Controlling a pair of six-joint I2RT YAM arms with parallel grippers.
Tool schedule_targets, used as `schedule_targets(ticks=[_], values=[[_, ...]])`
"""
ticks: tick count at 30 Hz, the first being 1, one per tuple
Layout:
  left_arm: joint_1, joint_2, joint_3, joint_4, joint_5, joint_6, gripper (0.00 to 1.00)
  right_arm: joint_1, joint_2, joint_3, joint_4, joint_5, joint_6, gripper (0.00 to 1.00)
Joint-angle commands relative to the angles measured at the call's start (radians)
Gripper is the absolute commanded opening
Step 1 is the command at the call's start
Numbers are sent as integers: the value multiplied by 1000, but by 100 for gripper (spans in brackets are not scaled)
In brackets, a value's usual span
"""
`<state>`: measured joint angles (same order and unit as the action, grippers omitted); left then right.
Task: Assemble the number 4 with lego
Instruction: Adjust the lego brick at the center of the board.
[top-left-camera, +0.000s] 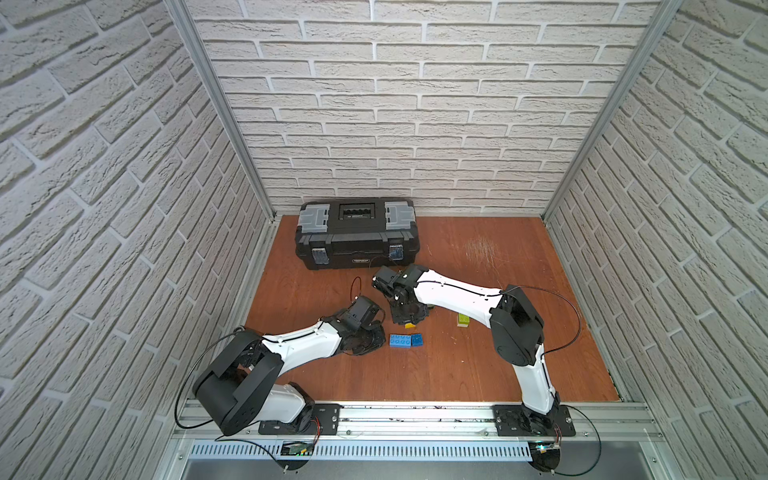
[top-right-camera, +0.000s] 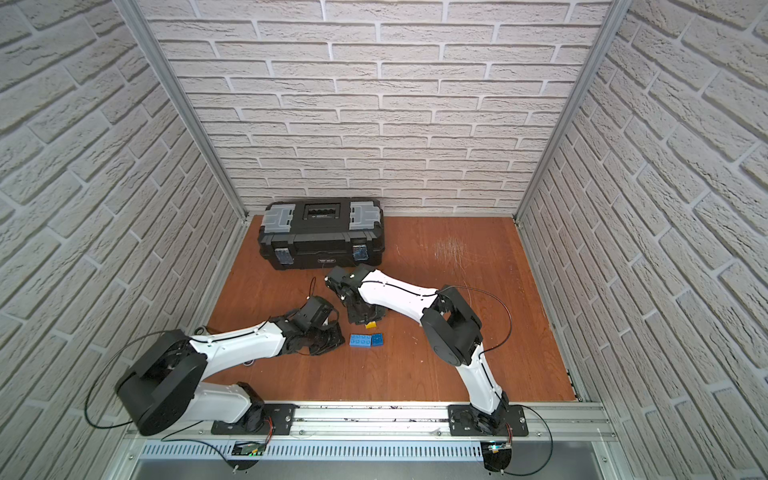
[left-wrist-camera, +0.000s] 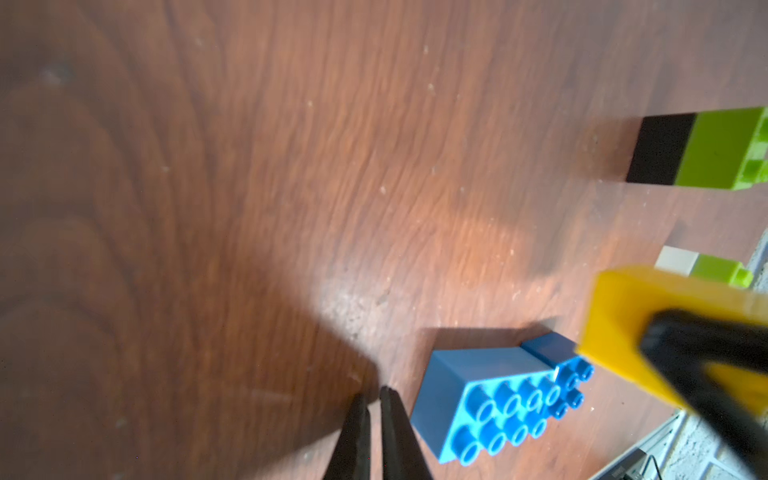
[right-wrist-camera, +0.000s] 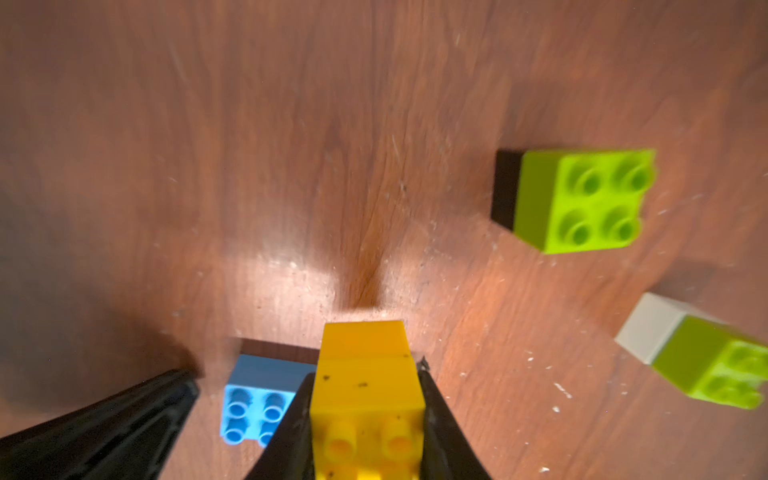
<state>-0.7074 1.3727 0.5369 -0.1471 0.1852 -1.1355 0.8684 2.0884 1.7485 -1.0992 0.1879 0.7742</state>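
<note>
1. Bricks in hand: yellow stack (right-wrist-camera: 368, 415), two joined, clamped by its sides in the right pincer (right-wrist-camera: 365, 376) and poised near the blue pair, probably for mating as an upright of the number 4.
2. Left pincer (left-wrist-camera: 374, 397): jaws together, empty, tips just beside the longer blue brick (left-wrist-camera: 486, 399), likely to brace it.
3. Small blue brick (left-wrist-camera: 569, 374): touches the longer one end to end on the desk (top-left-camera: 478, 374), making the crossbar; whether joined or merely abutting is unclear.
4. Green-black stack (right-wrist-camera: 582, 199) and green-white stack (right-wrist-camera: 698, 357): standing apart, unattached. Wrist views show both; in both top views the right arm largely hides the former.
</note>
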Motion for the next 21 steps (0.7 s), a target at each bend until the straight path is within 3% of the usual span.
schedule_targets(ticks=[1, 13, 21], values=[[-13, 35, 1, -9, 7, 22, 11, -6, -57, 30, -77, 66, -16, 2], [-39, 44, 17, 29, 38, 46, 11, 35, -265, -199, -17, 39, 49, 2], [-43, 46, 14, 47, 69, 62, 11, 85, -260, -224, 13, 7, 59, 2]])
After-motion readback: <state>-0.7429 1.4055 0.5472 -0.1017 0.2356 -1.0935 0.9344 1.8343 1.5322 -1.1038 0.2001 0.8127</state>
